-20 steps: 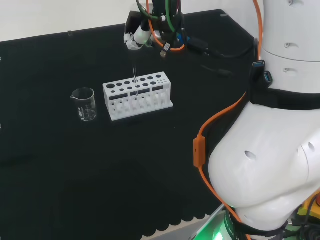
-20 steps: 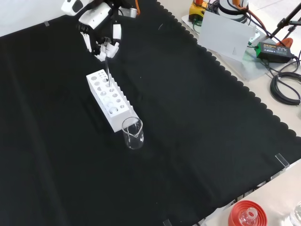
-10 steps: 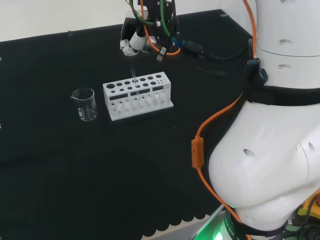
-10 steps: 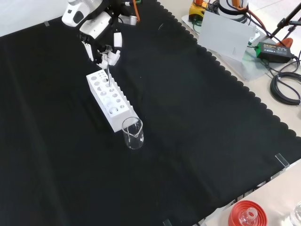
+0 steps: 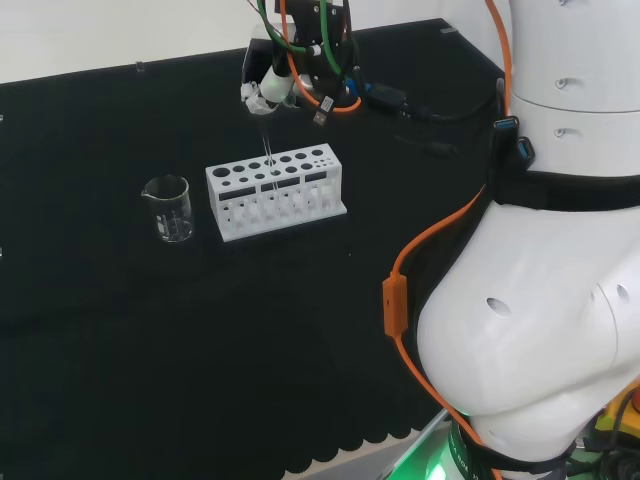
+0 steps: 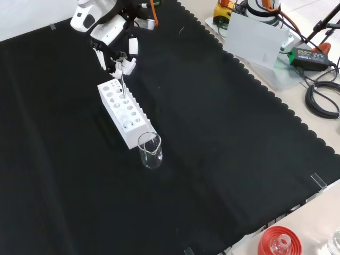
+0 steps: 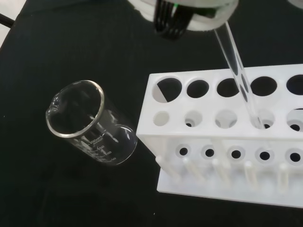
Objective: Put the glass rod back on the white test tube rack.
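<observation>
robot hand (image 6: 114, 45) lower, pinching glass rod (image 7: 238, 75) | wrist: tip in rack (image 7: 222, 137) hole | beaker (image 5: 170, 208) beside

We see matt black cloth (image 6: 223, 138); smooth matt white plastic rack (image 7: 227, 142); clear glossy glass rod (image 7: 236, 71); clear glossy beaker (image 7: 90, 124).

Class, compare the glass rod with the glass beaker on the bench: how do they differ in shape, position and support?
The glass rod is thin and long; the beaker is wide and hollow. The rod's lower end sits in a hole of the white rack; the beaker stands on the cloth beside the rack. The hand holds the rod's top; nothing touches the beaker. Both are clear.
</observation>
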Robot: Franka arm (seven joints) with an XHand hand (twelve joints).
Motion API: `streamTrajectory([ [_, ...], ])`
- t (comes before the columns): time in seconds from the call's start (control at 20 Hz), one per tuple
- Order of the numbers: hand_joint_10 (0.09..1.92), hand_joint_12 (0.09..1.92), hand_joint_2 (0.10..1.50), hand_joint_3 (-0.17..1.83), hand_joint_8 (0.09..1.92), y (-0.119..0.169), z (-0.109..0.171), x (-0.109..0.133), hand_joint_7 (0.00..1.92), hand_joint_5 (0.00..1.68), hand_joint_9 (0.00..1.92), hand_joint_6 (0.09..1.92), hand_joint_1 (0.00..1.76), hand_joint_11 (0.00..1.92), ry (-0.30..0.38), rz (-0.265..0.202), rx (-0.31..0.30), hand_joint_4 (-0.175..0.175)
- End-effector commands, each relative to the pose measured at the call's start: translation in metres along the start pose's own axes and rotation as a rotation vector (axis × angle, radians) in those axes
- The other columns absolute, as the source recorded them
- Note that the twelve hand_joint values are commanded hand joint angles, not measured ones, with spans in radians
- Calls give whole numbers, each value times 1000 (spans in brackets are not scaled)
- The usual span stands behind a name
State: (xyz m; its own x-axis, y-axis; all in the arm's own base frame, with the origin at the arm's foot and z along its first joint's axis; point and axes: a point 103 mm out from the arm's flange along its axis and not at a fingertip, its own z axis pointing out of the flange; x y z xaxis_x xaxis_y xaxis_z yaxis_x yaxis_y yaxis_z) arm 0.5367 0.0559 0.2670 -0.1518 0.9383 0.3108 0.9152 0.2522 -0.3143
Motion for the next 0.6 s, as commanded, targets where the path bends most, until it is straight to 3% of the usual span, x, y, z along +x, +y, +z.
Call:
streamTrajectory([
  [0.05,549,728,769,572,1014,-7,2,-17,1217,1060,1769,728,1306,1619,-11,18,0,-175],
  [0.25,549,728,769,572,1014,-4,2,-25,1217,1060,1769,729,1306,1619,-5,29,-1,-175],
  [0.6,550,729,769,571,1014,3,-2,-16,1217,1059,1769,730,1306,1620,1,9,-5,-175],
])
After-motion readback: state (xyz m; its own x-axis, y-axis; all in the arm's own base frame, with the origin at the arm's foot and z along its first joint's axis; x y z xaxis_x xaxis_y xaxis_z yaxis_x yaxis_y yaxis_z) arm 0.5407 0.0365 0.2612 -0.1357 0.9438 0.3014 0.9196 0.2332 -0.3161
